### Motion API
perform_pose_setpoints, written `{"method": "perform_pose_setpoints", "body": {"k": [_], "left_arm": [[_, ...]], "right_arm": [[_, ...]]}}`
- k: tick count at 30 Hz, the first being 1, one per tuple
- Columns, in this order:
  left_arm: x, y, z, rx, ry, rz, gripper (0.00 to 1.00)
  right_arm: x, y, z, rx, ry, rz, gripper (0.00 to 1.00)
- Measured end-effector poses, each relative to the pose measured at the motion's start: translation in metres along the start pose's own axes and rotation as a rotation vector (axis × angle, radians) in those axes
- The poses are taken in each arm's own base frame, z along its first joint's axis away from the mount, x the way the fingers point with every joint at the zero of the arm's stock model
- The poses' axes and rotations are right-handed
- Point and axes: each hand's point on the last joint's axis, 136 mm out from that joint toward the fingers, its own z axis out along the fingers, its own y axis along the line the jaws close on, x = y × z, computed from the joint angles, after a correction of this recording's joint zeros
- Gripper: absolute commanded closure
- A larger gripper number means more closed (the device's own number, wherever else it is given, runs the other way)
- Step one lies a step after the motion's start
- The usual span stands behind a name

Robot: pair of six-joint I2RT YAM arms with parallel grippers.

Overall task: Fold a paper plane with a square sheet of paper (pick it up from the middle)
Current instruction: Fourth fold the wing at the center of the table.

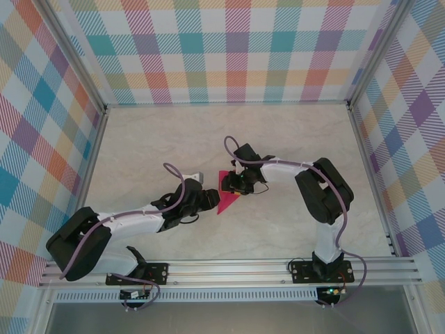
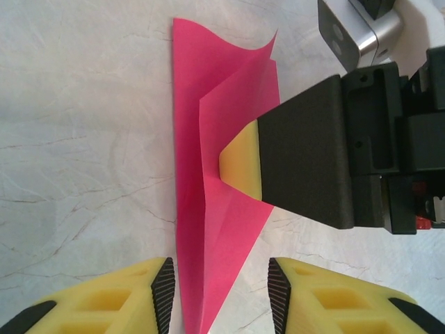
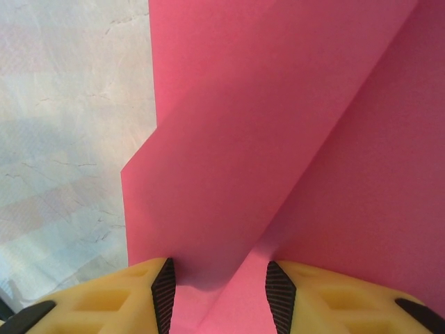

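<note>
Top external view: a pale, marble-patterned table [image 1: 174, 139] is enclosed by plaid-printed walls [image 1: 236, 49]. The black-and-white left arm [image 1: 125, 224] and right arm [image 1: 323, 188] both reach toward the middle of the table. Between their ends lies the thin magenta-pink sheet of paper [image 1: 226, 200], creased into a pointed, roughly triangular shape.

The left wrist view shows the paper [image 2: 208, 139] flat on the table apart from one flap, which curls upward at its far end. The narrow near tip sits in the gap of the left gripper [image 2: 221, 299], whose yellow fingers are spread apart and grasp nothing. The right gripper's yellow fingertip [image 2: 243, 167] rests on the paper beside the centre crease.

In the right wrist view, the right gripper [image 3: 221, 299] has its fingers parted too. Overlapping pink layers [image 3: 278, 139] lie beneath and between them, and nothing is pinched
</note>
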Motion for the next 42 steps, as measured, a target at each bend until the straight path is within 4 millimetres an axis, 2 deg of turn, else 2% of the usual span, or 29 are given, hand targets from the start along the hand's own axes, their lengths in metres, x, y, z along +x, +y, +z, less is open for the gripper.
{"method": "perform_pose_setpoints", "body": {"k": [6, 12, 21, 42], "left_arm": [[0.008, -0.003, 0.011, 0.031, 0.033, -0.012, 0.78], [0.013, -0.01, 0.019, 0.079, 0.053, -0.019, 0.84], [0.032, 0.003, 0.034, 0.053, 0.125, -0.022, 0.86], [0.035, 0.011, 0.038, 0.001, 0.144, -0.027, 0.87]], "right_arm": [[0.0, 0.0, 0.002, 0.063, 0.01, -0.002, 0.55], [0.0, -0.001, 0.003, 0.115, 0.01, -0.012, 0.55], [0.0, -0.001, 0.003, 0.128, 0.016, -0.014, 0.55], [0.0, -0.003, 0.004, 0.147, 0.028, -0.002, 0.57]]}}
